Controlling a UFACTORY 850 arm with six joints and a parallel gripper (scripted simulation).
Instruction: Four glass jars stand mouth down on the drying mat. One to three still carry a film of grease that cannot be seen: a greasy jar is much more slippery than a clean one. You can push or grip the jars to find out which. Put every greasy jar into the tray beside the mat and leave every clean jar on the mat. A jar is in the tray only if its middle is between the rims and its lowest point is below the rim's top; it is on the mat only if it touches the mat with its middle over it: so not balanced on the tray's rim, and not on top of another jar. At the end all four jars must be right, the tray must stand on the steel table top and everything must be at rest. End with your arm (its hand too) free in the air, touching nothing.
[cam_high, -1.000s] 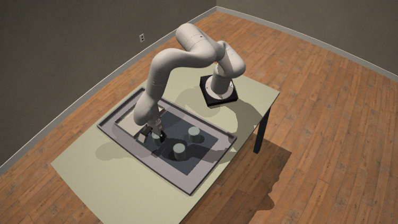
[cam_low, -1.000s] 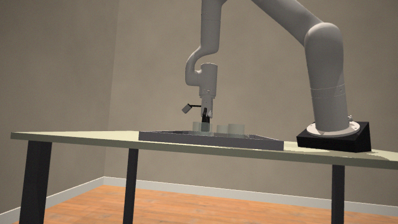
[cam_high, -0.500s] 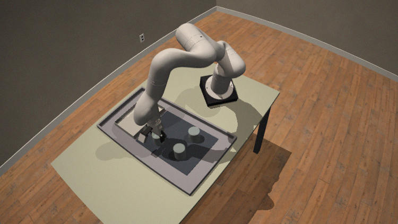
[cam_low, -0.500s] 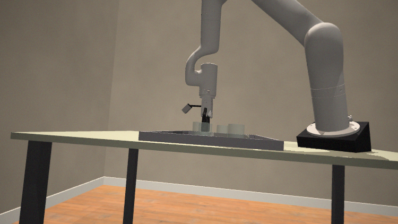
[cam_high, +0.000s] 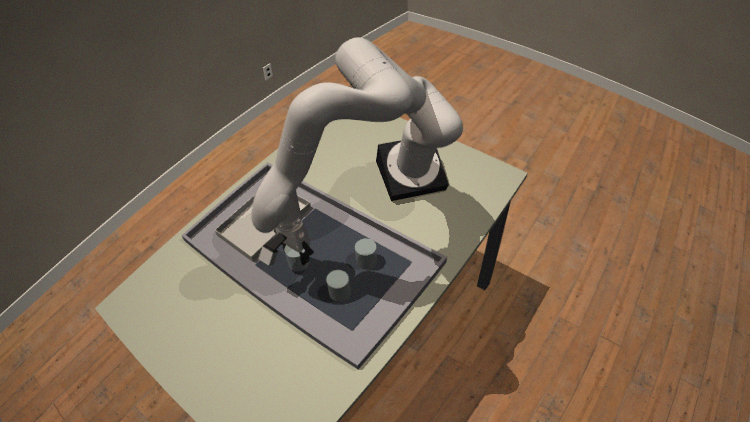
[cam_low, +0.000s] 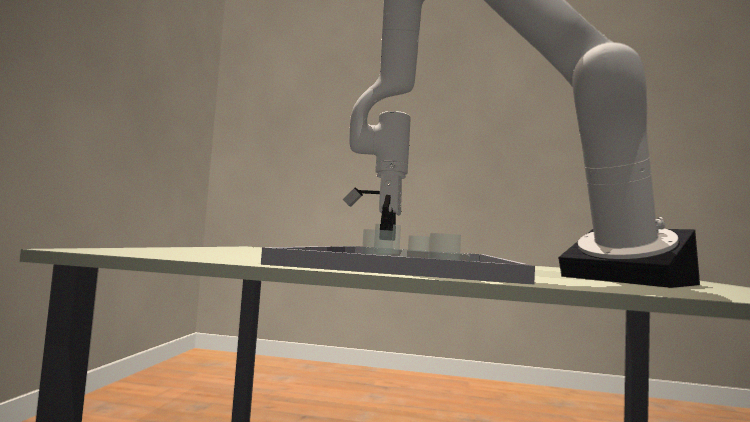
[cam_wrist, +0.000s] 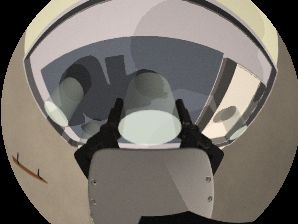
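Note:
My gripper (cam_high: 296, 256) (cam_low: 387, 235) (cam_wrist: 149, 106) is shut on a pale glass jar (cam_high: 291, 258) (cam_low: 397, 242) (cam_wrist: 150, 127), with a finger on each side. The jar is upright, mouth down, and appears slightly above the dark mat (cam_high: 356, 314) (cam_wrist: 175, 60). Two other jars stand on the mat: one jar (cam_high: 338, 291) (cam_wrist: 92, 130) near its front, another jar (cam_high: 366, 258) (cam_low: 444, 245) (cam_wrist: 71, 92) nearer the base. A fourth jar (cam_wrist: 239, 133) shows in the cream tray (cam_high: 241, 230) (cam_wrist: 243, 95) in the wrist view; the arm hides it in the top view. Grease cannot be seen.
A raised dark rim (cam_high: 272, 296) (cam_low: 472, 271) surrounds the mauve surface that holds the mat and tray. The tray lies close beside the mat and the held jar. The robot base (cam_high: 414, 167) (cam_low: 621, 257) stands behind the rim on the pale table (cam_high: 152, 309).

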